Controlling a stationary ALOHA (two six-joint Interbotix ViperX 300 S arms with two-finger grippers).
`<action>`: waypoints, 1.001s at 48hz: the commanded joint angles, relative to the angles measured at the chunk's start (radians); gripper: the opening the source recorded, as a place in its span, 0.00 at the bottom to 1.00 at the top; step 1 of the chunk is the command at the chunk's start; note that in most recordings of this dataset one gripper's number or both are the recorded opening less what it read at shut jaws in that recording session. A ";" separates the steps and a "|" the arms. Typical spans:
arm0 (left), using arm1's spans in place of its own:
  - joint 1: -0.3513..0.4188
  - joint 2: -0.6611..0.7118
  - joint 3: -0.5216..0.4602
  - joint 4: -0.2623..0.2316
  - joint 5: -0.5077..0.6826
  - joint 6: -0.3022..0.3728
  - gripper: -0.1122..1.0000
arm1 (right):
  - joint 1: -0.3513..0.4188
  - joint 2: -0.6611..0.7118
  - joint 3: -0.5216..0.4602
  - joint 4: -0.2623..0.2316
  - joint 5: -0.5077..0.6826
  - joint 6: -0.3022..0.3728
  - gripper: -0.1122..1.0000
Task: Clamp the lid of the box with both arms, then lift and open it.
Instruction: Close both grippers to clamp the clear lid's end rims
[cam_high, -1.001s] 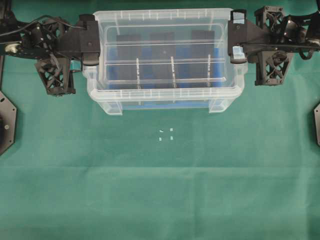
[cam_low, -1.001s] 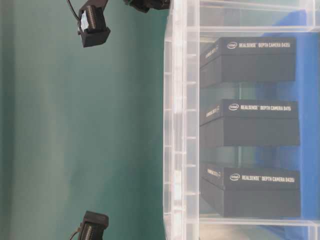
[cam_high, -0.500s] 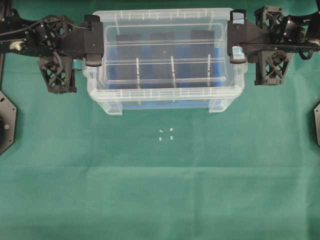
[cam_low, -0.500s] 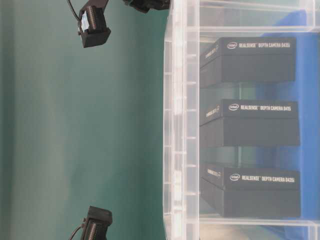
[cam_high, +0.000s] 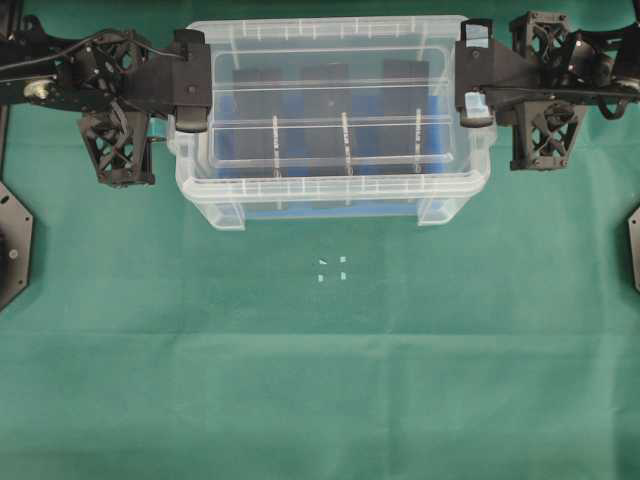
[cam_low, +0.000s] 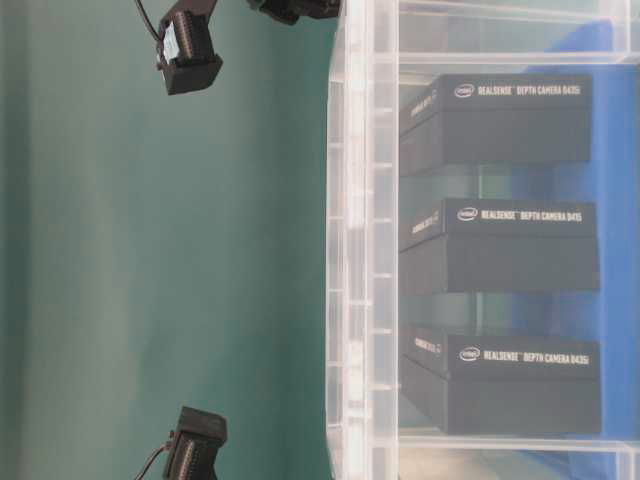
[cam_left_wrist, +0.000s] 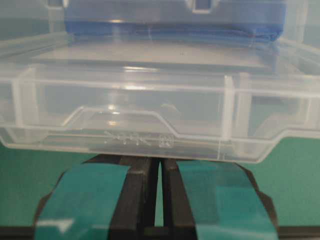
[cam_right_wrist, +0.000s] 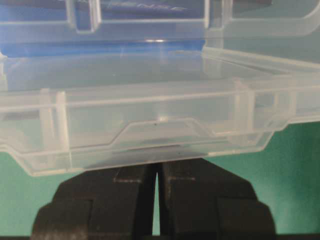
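Green cloth-covered table (cam_high: 320, 380), faint creases, apparently even overhead light

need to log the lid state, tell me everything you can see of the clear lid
The flat rectangular clear plastic lid has a raised rim, long ridges across it and a moulded tab at each short end. It sits level over the deep clear plastic box with the black cases showing through. The left claw and right claw, jaws nearly closed, each meet an end tab from below; whether they pinch it is unclear.

Clear glossy plastic lid (cam_high: 330, 105) and box (cam_high: 330, 195); matt green cloth (cam_high: 320, 380); matt black cases (cam_low: 500, 118).
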 joint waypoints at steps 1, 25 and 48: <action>-0.005 0.014 -0.048 -0.005 -0.029 -0.006 0.10 | 0.020 -0.003 -0.032 0.006 -0.040 0.009 0.10; -0.005 0.012 -0.057 -0.005 -0.034 -0.006 0.10 | 0.020 -0.003 -0.044 0.008 -0.048 0.012 0.10; -0.012 0.003 -0.081 -0.005 -0.005 -0.006 0.10 | 0.035 -0.008 -0.086 0.006 -0.020 0.012 0.10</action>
